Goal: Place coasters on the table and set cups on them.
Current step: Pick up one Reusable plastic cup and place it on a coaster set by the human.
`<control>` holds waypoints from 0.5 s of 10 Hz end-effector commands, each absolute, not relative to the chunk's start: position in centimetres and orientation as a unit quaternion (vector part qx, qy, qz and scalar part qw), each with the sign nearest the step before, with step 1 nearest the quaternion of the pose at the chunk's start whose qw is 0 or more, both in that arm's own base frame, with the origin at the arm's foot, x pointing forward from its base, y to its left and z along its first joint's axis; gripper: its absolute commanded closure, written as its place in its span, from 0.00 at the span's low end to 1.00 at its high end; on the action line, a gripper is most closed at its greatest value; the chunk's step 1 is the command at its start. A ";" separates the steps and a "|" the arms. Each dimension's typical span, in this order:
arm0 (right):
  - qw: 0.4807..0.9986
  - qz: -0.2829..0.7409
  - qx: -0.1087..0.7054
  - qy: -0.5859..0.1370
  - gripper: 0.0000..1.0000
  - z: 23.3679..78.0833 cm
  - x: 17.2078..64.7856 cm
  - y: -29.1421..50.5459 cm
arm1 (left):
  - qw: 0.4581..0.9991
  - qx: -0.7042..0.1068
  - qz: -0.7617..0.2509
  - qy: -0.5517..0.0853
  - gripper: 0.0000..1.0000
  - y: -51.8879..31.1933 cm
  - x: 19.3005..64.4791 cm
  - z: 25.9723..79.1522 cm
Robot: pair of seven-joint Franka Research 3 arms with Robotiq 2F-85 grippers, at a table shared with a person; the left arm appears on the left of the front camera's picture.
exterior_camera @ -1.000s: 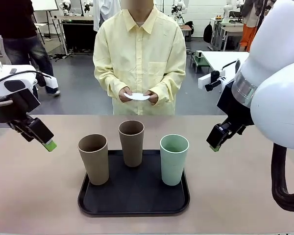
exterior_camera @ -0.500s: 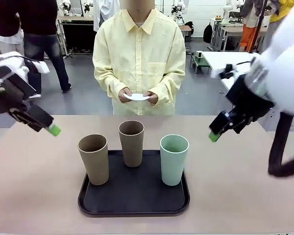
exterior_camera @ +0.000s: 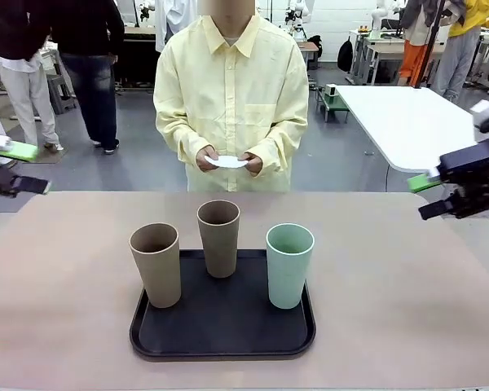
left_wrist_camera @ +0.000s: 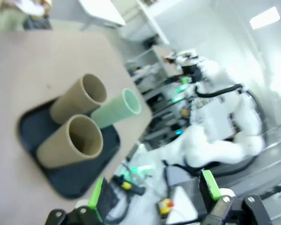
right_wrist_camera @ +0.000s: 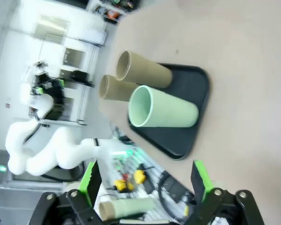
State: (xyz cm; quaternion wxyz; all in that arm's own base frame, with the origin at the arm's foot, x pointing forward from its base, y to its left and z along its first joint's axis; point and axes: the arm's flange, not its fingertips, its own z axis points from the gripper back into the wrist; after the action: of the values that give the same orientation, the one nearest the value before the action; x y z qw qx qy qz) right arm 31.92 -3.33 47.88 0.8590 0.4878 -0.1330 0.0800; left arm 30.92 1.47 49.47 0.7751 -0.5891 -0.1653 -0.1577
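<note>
Jaws stood wide and empty on my left gripper [exterior_camera: 23, 169] and right gripper [exterior_camera: 425, 198] at the side edges of the table [exterior_camera: 407, 326]; I judged it best to wait clear until the person [exterior_camera: 232, 90] laid coasters [exterior_camera: 228, 161].

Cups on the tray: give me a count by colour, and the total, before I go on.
Tan-brown cups: 2
Mint green cup: 1
Total: 3, all upright on the black tray
</note>
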 end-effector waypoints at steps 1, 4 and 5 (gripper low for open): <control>0.848 0.034 0.510 -0.137 0.00 43.3 25.6 -4.5 | 0.782 -0.605 -0.099 -0.111 0.00 4.7 31.6 46.8; 0.848 0.002 0.512 -0.139 0.00 42.3 23.1 -8.2 | 0.792 -0.602 -0.055 -0.083 0.00 9.7 31.4 45.3; 0.846 -0.003 0.515 -0.137 0.00 41.9 22.6 -8.9 | 0.793 -0.602 -0.041 -0.085 0.00 11.0 31.2 44.9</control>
State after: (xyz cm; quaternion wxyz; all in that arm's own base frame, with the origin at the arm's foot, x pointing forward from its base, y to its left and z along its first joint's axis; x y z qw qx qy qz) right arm 27.15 -12.72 46.00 0.8427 0.5206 -0.1365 -0.0127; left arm 31.10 10.20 44.41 0.7838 -0.6148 -0.0811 -0.0331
